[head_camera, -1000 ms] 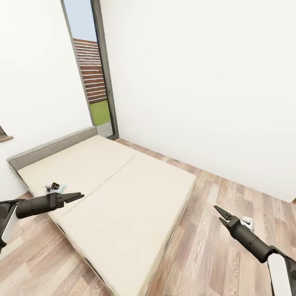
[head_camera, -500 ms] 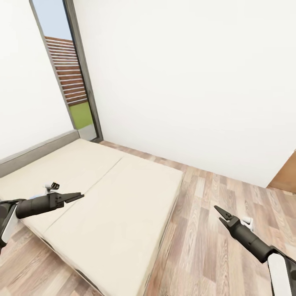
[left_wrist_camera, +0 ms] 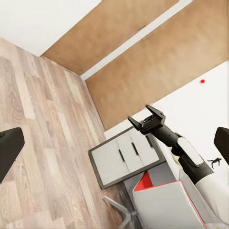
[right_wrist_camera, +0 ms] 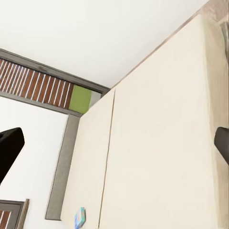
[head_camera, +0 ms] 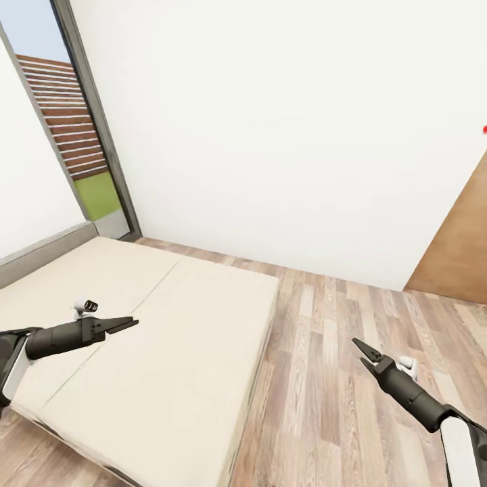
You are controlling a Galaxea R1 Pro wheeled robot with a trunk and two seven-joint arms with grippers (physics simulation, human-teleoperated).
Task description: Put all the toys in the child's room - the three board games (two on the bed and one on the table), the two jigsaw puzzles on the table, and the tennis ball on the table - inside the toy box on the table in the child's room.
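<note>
Both grippers open, empty. Left gripper (head_camera: 128,322) hovers over the beige bed (head_camera: 169,352); right gripper (head_camera: 360,353) over plank floor (head_camera: 325,379). Small board game (right_wrist_camera: 79,217) lies near the grey headboard (head_camera: 40,250). Beyond: white wall (head_camera: 284,135), tall window (head_camera: 74,142).

Bright even light, faint shadows, sharp render, wide-angle stretch at edges

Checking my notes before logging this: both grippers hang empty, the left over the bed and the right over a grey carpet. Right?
Not quite. In the head view the right gripper hangs over wood-plank floor, not carpet. The left gripper is over the bed, both empty.
</note>
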